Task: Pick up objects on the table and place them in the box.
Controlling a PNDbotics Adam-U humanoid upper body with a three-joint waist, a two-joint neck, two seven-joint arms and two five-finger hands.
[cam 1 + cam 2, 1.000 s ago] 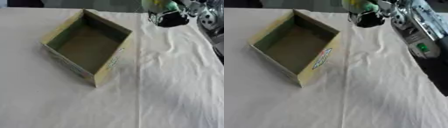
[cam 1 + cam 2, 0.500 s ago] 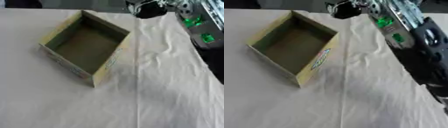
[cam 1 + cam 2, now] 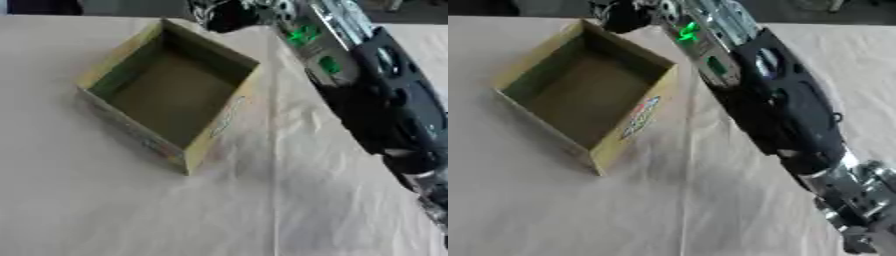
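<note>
An open cardboard box point(image 3: 171, 92) with a dull green inside stands askew on the white cloth, and nothing shows inside it. My right arm point(image 3: 772, 105) reaches from the lower right corner up across the table. Its hand point(image 3: 223, 12) is a dark blur at the top edge, just beyond the box's far corner. Whether it holds anything is hidden. No loose object shows on the cloth. My left hand is out of sight.
The white cloth point(image 3: 105, 200) covers the table, with a crease point(image 3: 273, 200) running down to the right of the box. The table's far edge lies along the top, dark behind it. Green lights point(image 3: 304, 36) glow on the forearm.
My right arm has swung left and reached further in, its hand going from right of the box to its far corner. The yellow-green thing seen at the hand no longer shows.
</note>
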